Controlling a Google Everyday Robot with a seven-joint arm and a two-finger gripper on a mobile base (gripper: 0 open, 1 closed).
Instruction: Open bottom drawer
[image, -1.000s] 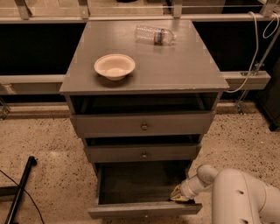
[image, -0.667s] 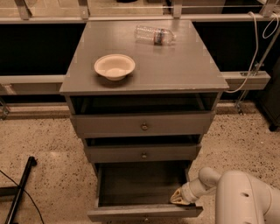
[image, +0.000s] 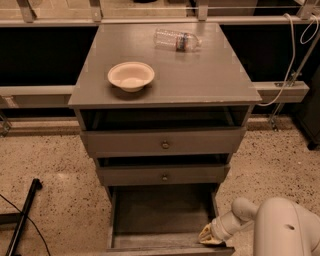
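Note:
The bottom drawer of a grey three-drawer cabinet stands pulled out, its plain grey interior showing and its front at the bottom edge of the view. My gripper is at the drawer's front right corner, at the end of my white arm that comes in from the lower right. The middle drawer and the top drawer, each with a small round knob, also stand slightly out.
A beige bowl and a clear plastic bottle lying on its side rest on the cabinet top. A black pole lies on the speckled floor at the left. A rail and cables are at the right.
My gripper and arm have shifted slightly toward the camera at the drawer's front right corner. The drawer is pulled out a little further.

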